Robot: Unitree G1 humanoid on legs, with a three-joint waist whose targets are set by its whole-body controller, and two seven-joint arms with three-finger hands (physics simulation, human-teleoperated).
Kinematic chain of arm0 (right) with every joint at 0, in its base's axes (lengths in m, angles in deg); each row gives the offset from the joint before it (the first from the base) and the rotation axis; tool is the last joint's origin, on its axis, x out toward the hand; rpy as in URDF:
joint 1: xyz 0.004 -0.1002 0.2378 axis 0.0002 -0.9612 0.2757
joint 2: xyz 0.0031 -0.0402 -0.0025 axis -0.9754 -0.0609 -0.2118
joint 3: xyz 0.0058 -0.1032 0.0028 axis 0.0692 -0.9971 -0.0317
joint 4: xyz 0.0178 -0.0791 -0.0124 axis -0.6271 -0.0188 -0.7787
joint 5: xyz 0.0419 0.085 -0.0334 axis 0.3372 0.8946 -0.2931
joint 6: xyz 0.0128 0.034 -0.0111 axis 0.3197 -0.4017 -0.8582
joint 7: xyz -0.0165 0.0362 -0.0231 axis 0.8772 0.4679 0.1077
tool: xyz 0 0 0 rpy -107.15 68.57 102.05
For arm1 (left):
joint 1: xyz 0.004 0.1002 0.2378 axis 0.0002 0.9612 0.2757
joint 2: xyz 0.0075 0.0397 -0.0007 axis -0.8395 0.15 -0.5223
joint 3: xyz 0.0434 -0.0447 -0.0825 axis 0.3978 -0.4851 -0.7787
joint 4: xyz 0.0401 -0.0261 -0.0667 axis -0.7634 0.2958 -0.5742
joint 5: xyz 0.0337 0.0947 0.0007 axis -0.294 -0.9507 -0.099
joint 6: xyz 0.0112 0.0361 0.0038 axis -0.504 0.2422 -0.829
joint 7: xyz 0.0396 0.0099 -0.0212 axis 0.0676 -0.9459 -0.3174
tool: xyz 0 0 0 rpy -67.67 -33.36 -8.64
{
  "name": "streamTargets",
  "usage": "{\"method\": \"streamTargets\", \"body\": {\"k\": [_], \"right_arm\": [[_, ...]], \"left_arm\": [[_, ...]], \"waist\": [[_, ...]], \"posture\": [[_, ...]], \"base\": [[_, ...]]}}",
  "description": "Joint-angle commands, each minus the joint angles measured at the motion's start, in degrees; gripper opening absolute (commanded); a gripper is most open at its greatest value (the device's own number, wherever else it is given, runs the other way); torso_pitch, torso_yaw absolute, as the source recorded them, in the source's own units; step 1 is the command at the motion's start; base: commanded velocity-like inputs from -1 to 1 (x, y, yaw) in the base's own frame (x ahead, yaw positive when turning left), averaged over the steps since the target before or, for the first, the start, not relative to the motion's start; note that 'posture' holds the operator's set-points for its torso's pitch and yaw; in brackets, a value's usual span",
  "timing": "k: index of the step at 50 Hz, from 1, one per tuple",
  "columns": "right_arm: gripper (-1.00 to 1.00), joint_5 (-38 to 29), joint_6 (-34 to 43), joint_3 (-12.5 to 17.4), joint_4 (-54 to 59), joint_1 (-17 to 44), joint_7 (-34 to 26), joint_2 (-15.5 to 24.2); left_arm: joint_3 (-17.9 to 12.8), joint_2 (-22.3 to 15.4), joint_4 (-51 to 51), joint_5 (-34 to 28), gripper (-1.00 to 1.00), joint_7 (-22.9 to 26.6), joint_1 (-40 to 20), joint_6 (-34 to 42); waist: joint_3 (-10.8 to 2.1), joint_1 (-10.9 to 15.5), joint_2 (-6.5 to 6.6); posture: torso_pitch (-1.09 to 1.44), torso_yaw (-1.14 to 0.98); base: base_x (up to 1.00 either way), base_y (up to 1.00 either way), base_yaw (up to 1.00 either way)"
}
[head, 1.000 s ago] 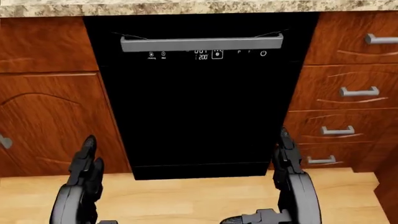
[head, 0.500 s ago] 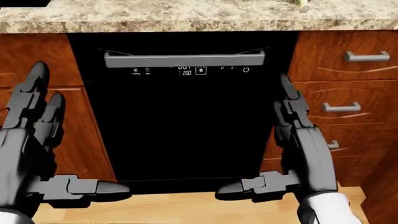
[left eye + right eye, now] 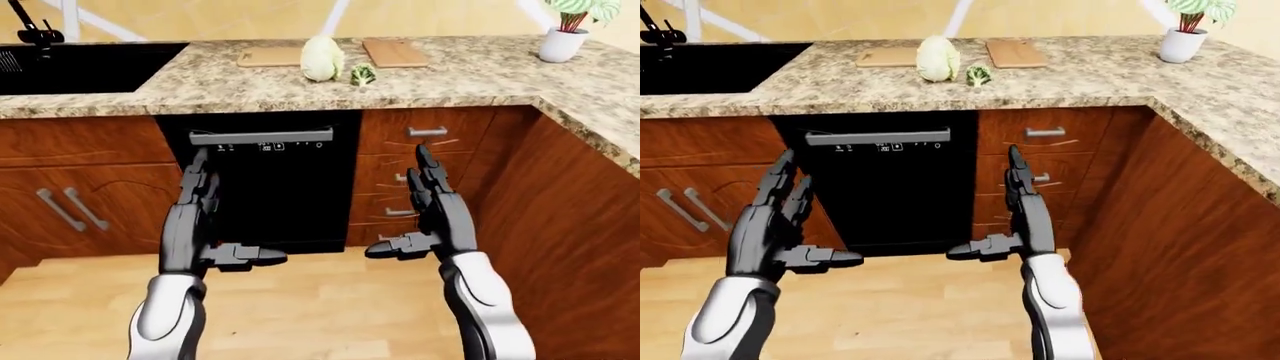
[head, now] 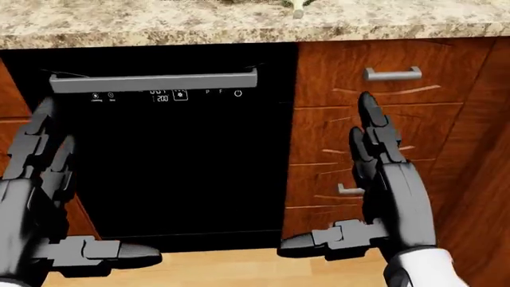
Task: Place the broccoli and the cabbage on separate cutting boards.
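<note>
Speckled granite forms the countertop (image 3: 470,75), which runs across the top of the left-eye view and turns down its right side. On it the pale green cabbage (image 3: 321,58) stands just left of the small broccoli (image 3: 363,74), the two near each other but apart. Two wooden cutting boards lie above them in the view: the left cutting board (image 3: 269,56) beside the cabbage's upper left, the right cutting board (image 3: 396,52) just above the broccoli. A black sink (image 3: 85,67) sits at the far left and a white potted plant (image 3: 566,34) at the far right. Below the counter a black dishwasher (image 3: 265,180) stands between reddish wooden cabinets, with drawers (image 3: 410,176) to its right. The left hand (image 3: 200,225) hangs low before the dishwasher and the right hand before the drawers, fingers spread and empty, thumbs pointing inward.
</note>
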Motion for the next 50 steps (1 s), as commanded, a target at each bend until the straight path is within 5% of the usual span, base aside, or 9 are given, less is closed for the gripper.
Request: {"method": "streamTargets", "body": {"k": [1,6,17,30,31,37,41,42,50], "right_arm": [[1.00,-0.09,-1.67,0.63,-2.84,1.63,0.34,0.34],[1.00,-0.66,-1.65,0.23,-2.95,1.83,0.55,0.27],[1.00,-3.59,0.95,-0.87,-3.50,4.54,0.05,0.35],[1.00,-0.68,5.23,-0.92,-7.09,5.59,-0.94,-0.02],[1.00,-0.24,5.88,-0.32,-7.46,5.95,-0.44,-0.19],[1.00,-0.40,9.24,0.06,-10.79,7.87,0.85,0.70],[1.00,-0.37,11.58,0.32,-13.01,9.00,1.07,1.06],[1.00,-0.42,11.92,0.42,-13.25,9.34,1.05,1.18],[1.00,0.78,15.44,2.24,-16.22,11.63,1.83,1.83]], "left_arm": [[0.47,0.09,-2.57,0.53,1.00,0.36,-1.11,-1.88],[0.25,0.12,-1.66,0.72,1.00,0.48,-1.08,-2.85],[-3.52,-2.35,-5.81,3.31,1.00,0.06,-5.59,3.77],[-4.97,-3.19,-6.41,4.71,1.00,-0.14,-5.97,4.37],[-5.02,-3.28,-6.43,4.79,1.00,-0.16,-6.11,4.52],[-6.75,-4.88,-7.97,7.25,1.00,-0.79,-10.34,9.16],[-7.14,-5.76,-7.71,8.64,1.00,-1.58,-11.31,9.75],[-7.06,-5.93,-7.85,8.78,1.00,-1.73,-11.36,9.90],[-7.79,-7.23,-9.12,10.63,1.00,-2.86,-13.40,12.48]], "waist": [[-0.39,-0.05,0.07],[-0.50,-0.50,-8.07],[0.57,-1.71,-4.46],[-0.58,-2.99,-3.40],[-0.96,-1.59,-5.82],[2.49,-2.56,-0.24],[0.26,-2.67,5.07],[2.60,-2.72,1.99],[0.53,-1.54,0.48]], "posture": [[0.00,0.00],[0.00,0.00],[0.00,0.00],[0.00,0.00],[0.00,0.00],[0.00,0.00],[0.00,0.00],[0.00,0.00],[0.00,0.00]], "base": [[0.00,-0.64,0.00],[0.00,-0.45,0.00],[0.11,0.00,0.00],[0.04,0.16,0.62],[0.00,0.20,0.00],[0.22,0.00,0.00],[0.53,0.00,0.00],[0.53,0.00,0.00],[0.47,0.00,0.00]]}}
